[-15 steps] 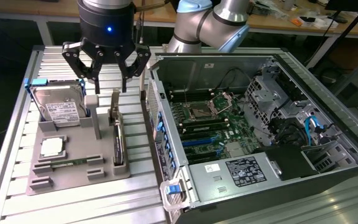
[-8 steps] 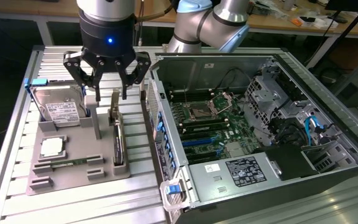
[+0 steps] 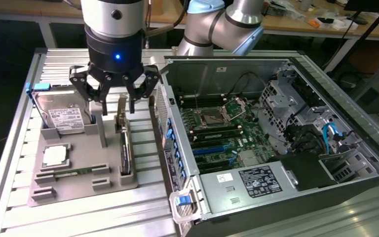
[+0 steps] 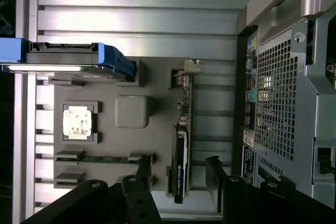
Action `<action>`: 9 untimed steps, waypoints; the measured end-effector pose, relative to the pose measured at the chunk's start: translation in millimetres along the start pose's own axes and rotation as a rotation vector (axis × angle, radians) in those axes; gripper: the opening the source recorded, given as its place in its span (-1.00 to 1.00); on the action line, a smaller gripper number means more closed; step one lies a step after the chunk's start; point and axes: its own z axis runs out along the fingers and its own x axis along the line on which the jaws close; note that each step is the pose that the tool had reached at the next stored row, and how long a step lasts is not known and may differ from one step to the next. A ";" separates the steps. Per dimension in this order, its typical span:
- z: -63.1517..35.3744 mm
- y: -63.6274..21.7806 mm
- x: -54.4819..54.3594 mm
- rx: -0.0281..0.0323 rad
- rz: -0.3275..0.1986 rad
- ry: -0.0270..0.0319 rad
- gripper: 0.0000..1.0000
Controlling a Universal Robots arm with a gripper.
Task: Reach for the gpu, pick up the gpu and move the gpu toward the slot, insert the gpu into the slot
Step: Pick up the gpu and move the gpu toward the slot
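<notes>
Claw (image 3: pixel 117 106) wide open, empty, hovering just above gpu (image 3: pixel 124 148). Gpu stands on edge in gray holder (image 3: pixel 77 185) on table (image 3: pixel 136 210). Blue slot (image 3: pixel 210 146) sits inside open computer case (image 3: pixel 229 74), well apart.

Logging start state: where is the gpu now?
The thin dark gpu card stands on edge in the grey plastic tray, at its edge toward the exterior view's right, beside the open computer case, under the open gripper.

One thin dark gpu card (image 3: pixel 124 145), one boxy silver hard drive (image 3: pixel 64 117), one square processor chip (image 3: pixel 55 156), one green memory stick (image 3: pixel 77 172), one open computer case (image 3: pixel 209 74).
</notes>
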 end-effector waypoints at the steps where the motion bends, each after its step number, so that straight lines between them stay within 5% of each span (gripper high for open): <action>1: 1.8 -0.5 0.0 -0.0001 0.000 -0.0001 0.08; 9: 16.5 -3.6 -0.4 -0.0001 0.000 -0.0001 0.08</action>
